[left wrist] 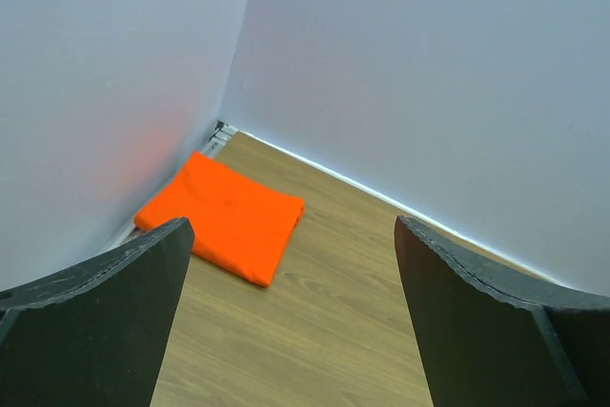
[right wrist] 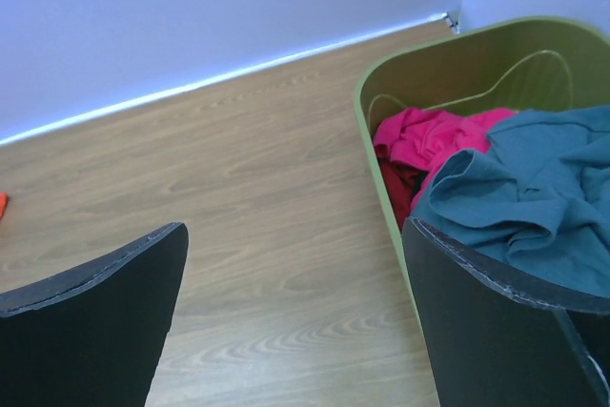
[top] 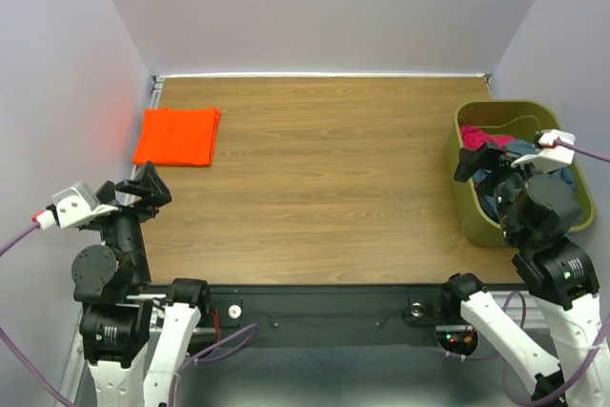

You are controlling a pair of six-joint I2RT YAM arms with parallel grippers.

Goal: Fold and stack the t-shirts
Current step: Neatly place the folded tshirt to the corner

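Neatly folded orange t-shirt (top: 177, 136), crumpled blue-grey t-shirt (right wrist: 534, 197), magenta t-shirt (right wrist: 424, 135)

bright orange t-shirt (top: 177, 136), magenta-pink shirt (right wrist: 426, 137), slate blue-grey shirt (right wrist: 534, 197), olive-green tub (right wrist: 448, 68), wood-grain brown table (top: 324, 188)

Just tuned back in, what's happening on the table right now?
One orange t-shirt lies folded at the far left corner of the table. The pink t-shirt and blue-grey t-shirt sit crumpled in the green tub on the right. Both grippers are open and empty: the left gripper hangs near the folded shirt, the right gripper over the tub.
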